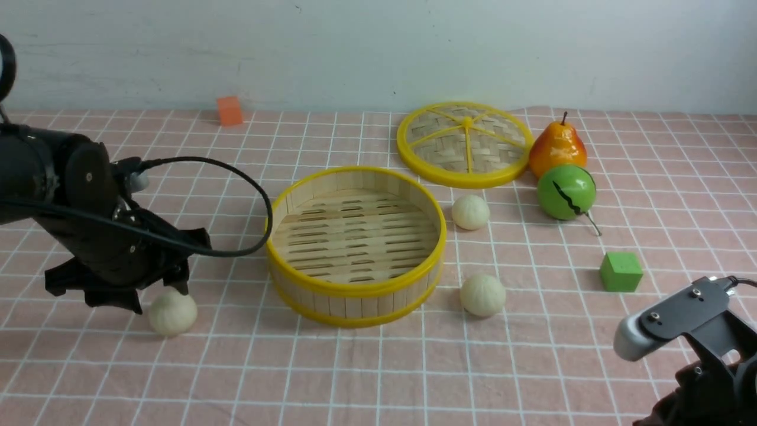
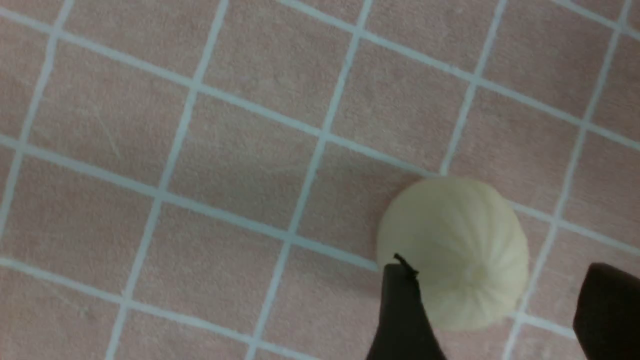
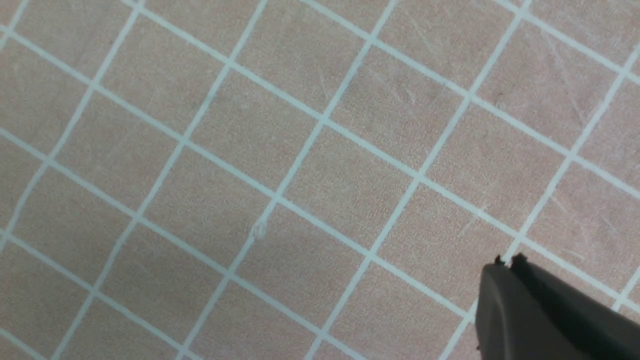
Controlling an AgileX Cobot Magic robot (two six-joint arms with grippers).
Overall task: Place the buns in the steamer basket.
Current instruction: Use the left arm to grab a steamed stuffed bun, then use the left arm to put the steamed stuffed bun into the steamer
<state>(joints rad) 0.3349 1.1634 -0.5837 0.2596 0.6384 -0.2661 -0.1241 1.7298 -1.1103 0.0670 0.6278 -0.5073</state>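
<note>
On the table (image 1: pixel 378 378), the steamer basket (image 1: pixel 355 236) sits near the middle, its floor bare. One bun (image 1: pixel 172 312) lies left of it; another bun (image 1: pixel 482 295) lies just to its right, and a third bun (image 1: pixel 471 212) rests farther back, between the basket and the round fruit (image 1: pixel 566 191). The woven lid (image 1: pixel 465 145) lies behind the basket, to the right. Right of the lid stands the pear (image 1: pixel 558 148), behind the round fruit. One block (image 1: pixel 621 272) sits nearer and farther right; another block (image 1: pixel 230 111) is at the far left.
</note>
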